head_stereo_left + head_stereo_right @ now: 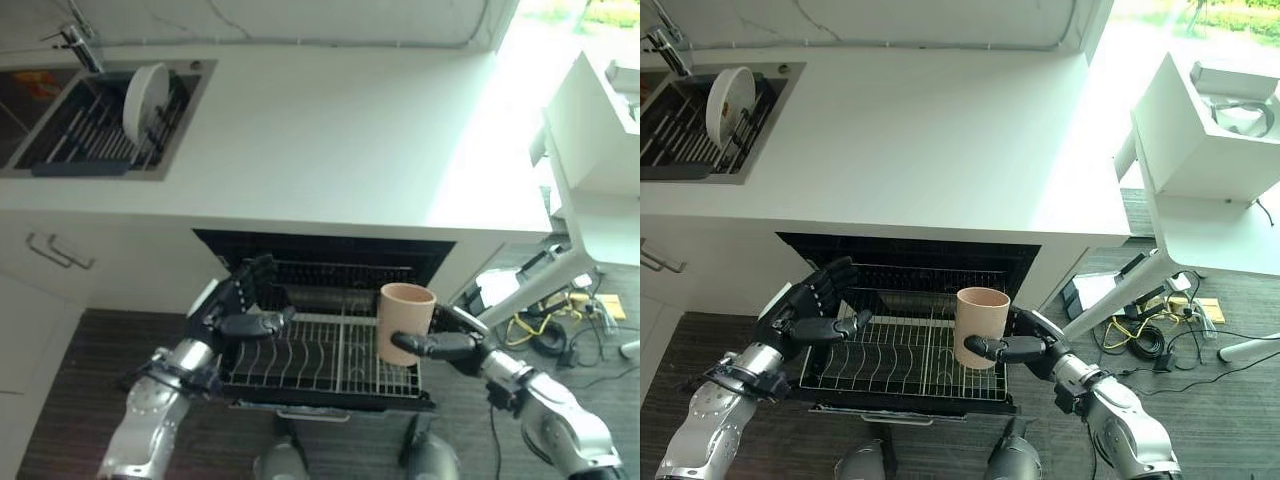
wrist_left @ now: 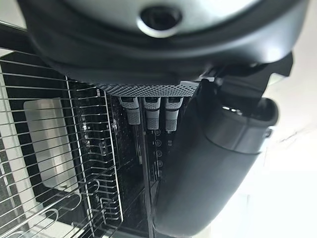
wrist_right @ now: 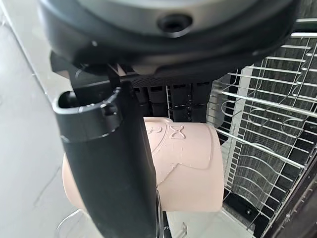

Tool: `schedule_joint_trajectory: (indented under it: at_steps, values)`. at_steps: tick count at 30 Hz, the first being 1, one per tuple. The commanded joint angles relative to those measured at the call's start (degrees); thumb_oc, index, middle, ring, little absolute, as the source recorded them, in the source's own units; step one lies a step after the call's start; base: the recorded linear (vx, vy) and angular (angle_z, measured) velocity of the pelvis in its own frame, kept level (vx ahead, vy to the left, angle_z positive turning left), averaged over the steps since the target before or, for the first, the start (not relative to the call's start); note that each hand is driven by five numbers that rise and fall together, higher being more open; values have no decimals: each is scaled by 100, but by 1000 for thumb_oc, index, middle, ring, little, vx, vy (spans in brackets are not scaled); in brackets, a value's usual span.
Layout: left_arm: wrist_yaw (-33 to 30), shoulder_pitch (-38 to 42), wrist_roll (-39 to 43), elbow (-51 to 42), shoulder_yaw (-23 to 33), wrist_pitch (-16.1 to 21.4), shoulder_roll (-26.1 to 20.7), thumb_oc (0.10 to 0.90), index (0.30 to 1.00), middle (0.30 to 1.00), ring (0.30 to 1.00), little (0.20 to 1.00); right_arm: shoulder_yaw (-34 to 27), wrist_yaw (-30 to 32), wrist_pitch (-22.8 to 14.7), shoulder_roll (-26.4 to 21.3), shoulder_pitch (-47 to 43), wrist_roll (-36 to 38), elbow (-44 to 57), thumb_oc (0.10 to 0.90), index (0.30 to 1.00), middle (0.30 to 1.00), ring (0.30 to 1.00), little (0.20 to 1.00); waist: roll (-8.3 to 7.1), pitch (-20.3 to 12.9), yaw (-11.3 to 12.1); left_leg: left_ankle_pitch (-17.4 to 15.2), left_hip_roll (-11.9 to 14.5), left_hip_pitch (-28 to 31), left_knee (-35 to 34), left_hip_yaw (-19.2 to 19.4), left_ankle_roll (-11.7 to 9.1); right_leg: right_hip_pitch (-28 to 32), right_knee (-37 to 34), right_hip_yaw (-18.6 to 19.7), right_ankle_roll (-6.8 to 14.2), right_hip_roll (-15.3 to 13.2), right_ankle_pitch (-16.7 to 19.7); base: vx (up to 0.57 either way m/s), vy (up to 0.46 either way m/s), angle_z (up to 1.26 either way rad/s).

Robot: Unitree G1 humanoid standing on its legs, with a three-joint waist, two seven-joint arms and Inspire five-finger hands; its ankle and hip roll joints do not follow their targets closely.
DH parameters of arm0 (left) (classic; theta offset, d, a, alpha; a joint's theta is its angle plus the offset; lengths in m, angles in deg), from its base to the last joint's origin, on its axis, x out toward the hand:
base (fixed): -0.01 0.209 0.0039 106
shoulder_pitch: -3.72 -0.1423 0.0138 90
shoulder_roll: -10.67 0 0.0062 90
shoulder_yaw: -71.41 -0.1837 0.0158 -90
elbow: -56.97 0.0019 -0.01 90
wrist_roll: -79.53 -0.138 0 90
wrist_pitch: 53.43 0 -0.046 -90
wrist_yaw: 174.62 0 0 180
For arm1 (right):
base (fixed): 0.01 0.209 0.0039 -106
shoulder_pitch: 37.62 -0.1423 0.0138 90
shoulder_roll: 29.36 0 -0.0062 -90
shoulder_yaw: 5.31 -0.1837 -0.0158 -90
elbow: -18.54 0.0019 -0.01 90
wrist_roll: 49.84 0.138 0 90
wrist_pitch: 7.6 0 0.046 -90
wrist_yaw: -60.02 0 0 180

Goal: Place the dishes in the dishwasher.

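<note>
The right robot hand (image 1: 1015,347) is clamped on a beige cup (image 1: 980,325), thumb across its front and fingers behind, holding it upright above the right end of the pulled-out dishwasher rack (image 1: 900,355). The left robot hand (image 1: 810,310) hangs over the rack's left end with fingers straight and apart, holding nothing. Risk: a loose pinch may let the cup slip onto the wires, or lowering off-line may catch the rim on the tines. A white plate (image 1: 146,102) stands in the sink (image 1: 180,130) on the counter (image 1: 330,140).
</note>
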Motion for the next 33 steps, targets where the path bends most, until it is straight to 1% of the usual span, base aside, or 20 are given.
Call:
schedule_joint_trajectory:
  at_steps: [1, 5, 6, 7, 8, 9, 12, 15, 19, 23, 24, 25, 27, 29, 31, 32, 33]
  values:
    - [-97, 623, -42, -691, 68, 698, -239, 800, 900, 900, 900, 900, -339, 455, -487, -167, -671, -212, 399, 400, 300, 300, 300, 300, 59, -31, 184, -670, 279, 429, 245, -203, -23, 315, -66, -22, 549, -377, -2, 12, -43, 13]
    - [-86, 741, -18, -617, -94, 626, -304, 800, 900, 900, 900, 900, -251, 868, -526, -193, -1023, -334, -162, 400, 300, 300, 300, 300, 70, -31, 261, -693, 267, 477, 245, -239, -17, 350, -66, -57, 555, -394, 17, 39, -16, 5]
    - [-91, 761, -1, -627, -171, 579, -292, 800, 900, 900, 900, 900, -204, 1051, -440, -203, -1168, -490, -408, 400, 300, 300, 300, 300, 81, -39, 307, -706, 257, 507, 245, -251, -13, 388, -66, -79, 553, -405, 18, 39, -2, 4]
    - [-86, 765, 3, -627, -178, 573, -293, 800, 900, 900, 900, 900, -196, 1072, -418, -206, -1177, -491, -445, 400, 300, 300, 300, 300, 82, -40, 315, -706, 255, 508, 245, -255, -13, 392, -66, -84, 554, -406, 17, 43, -5, 1]
    - [-71, 780, -11, -648, -203, 531, -272, 800, 900, 900, 900, 900, -186, 1278, -197, -192, -1202, -431, -592, 400, 300, 300, 300, 300, 85, -38, 336, -712, 249, 519, 245, -272, -11, 404, -66, -100, 556, -415, 22, 26, -9, 5]
    - [-30, 787, -11, -650, -225, 497, -276, 800, 900, 900, 900, 900, -185, 1358, -19, -183, -1219, -383, -790, 400, 300, 300, 300, 300, 85, -40, 353, -718, 242, 540, 245, -281, -10, 427, -66, -119, 556, -424, 32, 32, -10, 5]
    - [15, 792, 22, -676, -271, 437, -275, 800, 900, 900, 900, 900, -124, 1547, 92, -194, -1309, -437, -1137, 400, 300, 300, 300, 300, 90, -52, 400, -730, 233, 591, 245, -293, 0, 475, -66, -167, 553, -448, 56, 45, -3, 9]
    - [71, 846, 16, -600, -387, 419, -230, 800, 900, 900, 900, 900, 44, 1800, 224, -155, -1549, -668, -1490, 400, 300, 300, 300, 300, 95, -96, 466, -741, 226, 662, 245, -308, -7, 544, -66, -215, 553, -474, 75, 61, 8, 3]
    - [88, 844, 13, -577, -440, 400, -147, 800, 900, 900, 900, 900, 141, 1924, 374, -77, -1662, -708, -1835, 400, 300, 300, 300, 300, 102, -133, 515, -753, 209, 726, 245, -327, -8, 604, -66, -251, 547, -488, 87, 49, 18, 3]
    - [170, 762, 25, -596, -427, 385, -93, 800, 900, 900, 900, 900, 173, 1982, 393, 14, -1635, -775, -2126, 400, 300, 300, 300, 300, 116, -158, 564, -761, 196, 778, 245, -354, -5, 654, -66, -283, 542, -502, 110, 39, 17, 11]
    - [205, 746, 37, -598, -426, 393, -78, 800, 900, 900, 900, 900, 169, 1935, 358, 32, -1619, -802, -2216, 400, 300, 300, 300, 300, 122, -164, 579, -767, 190, 786, 245, -365, -1, 663, -66, -295, 540, -511, 119, 26, 8, 5]
    - [193, 738, 51, -618, -463, 399, -57, 800, 900, 900, 900, 900, 222, 1971, 365, 92, -1646, -614, -2324, 400, 300, 300, 300, 300, 133, -161, 603, -768, 188, 806, 245, -380, -2, 687, -66, -322, 538, -523, 123, 28, 12, 4]
    - [190, 736, 81, -634, -480, 386, -33, 800, 900, 900, 900, 900, 256, 2019, 294, 182, -1699, -572, -2482, 400, 300, 300, 300, 300, 155, -162, 623, -778, 178, 834, 245, -385, 5, 703, -66, -349, 533, -535, 129, 0, 0, 0]
    - [205, 758, 87, -615, -520, 387, -19, 800, 900, 900, 900, 900, 300, 2099, 214, 241, -1761, -631, -2629, 400, 300, 300, 300, 300, 172, -168, 641, -783, 175, 855, 245, -384, 4, 715, -66, -367, 530, -553, 144, 0, 0, 0]
    - [211, 759, 108, -618, -542, 385, -13, 800, 900, 900, 900, 900, 330, 2129, 208, 282, -1811, -620, -2704, 400, 300, 300, 300, 300, 191, -169, 652, -785, 164, 871, 245, -388, 6, 728, -66, -376, 528, -559, 147, 10, 20, 1]
    - [201, 745, 129, -624, -565, 405, -6, 800, 900, 900, 900, 900, 354, 2118, 245, 309, -1863, -541, -2771, 587, 580, 580, 580, 580, 214, -175, 660, -796, 145, 883, 245, -392, 10, 735, -66, -375, 524, -558, 142, 16, 45, 2]
    - [204, 746, 148, -623, -587, 406, -3, 800, 900, 900, 900, 900, 359, 2095, 246, 318, -1894, -504, -2833, 800, 900, 900, 900, 900, 228, -172, 670, -802, 131, 886, 245, -396, 12, 741, -66, -381, 520, -562, 142, 21, 41, 2]
